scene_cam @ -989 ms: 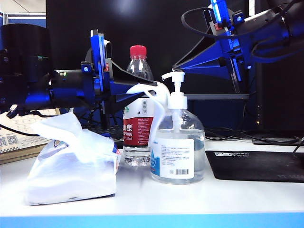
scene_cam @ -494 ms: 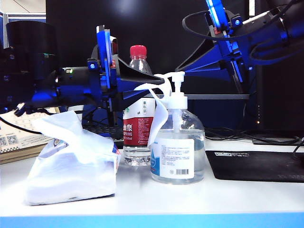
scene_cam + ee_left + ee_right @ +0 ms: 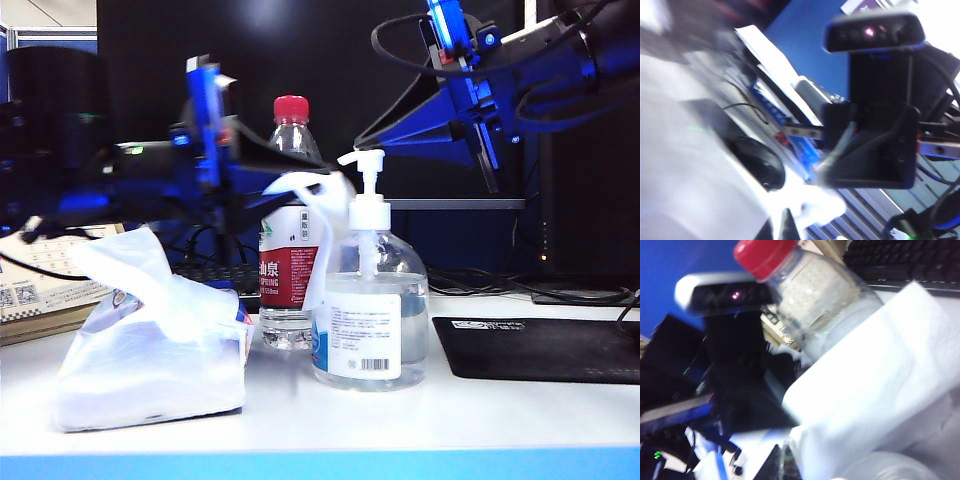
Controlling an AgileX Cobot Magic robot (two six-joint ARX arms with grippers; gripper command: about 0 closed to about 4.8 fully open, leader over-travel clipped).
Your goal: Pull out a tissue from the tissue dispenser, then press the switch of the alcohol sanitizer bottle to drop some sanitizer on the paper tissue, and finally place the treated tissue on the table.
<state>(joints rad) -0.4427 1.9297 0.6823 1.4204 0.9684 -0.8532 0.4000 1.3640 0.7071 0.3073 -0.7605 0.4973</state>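
Observation:
The tissue hangs as a thin white sheet from my left gripper, which is shut on its upper end just left of the switch. It drapes beside the alcohol sanitizer bottle and fills much of the right wrist view as the tissue. My right gripper is shut and empty, its tip just above the pump head. The tissue dispenser lies on the table at the left, with a sheet sticking up. The left wrist view is blurred, with the tissue at my left gripper.
A red-capped water bottle stands just behind the sanitizer. A black mouse pad lies at the right and a desk calendar at the far left. A keyboard and a mouse lie further back.
My left gripper has swung with the tissue near the pump and is blurred now. The sanitizer bottle has shifted slightly left. My right gripper has edged left above the pump.

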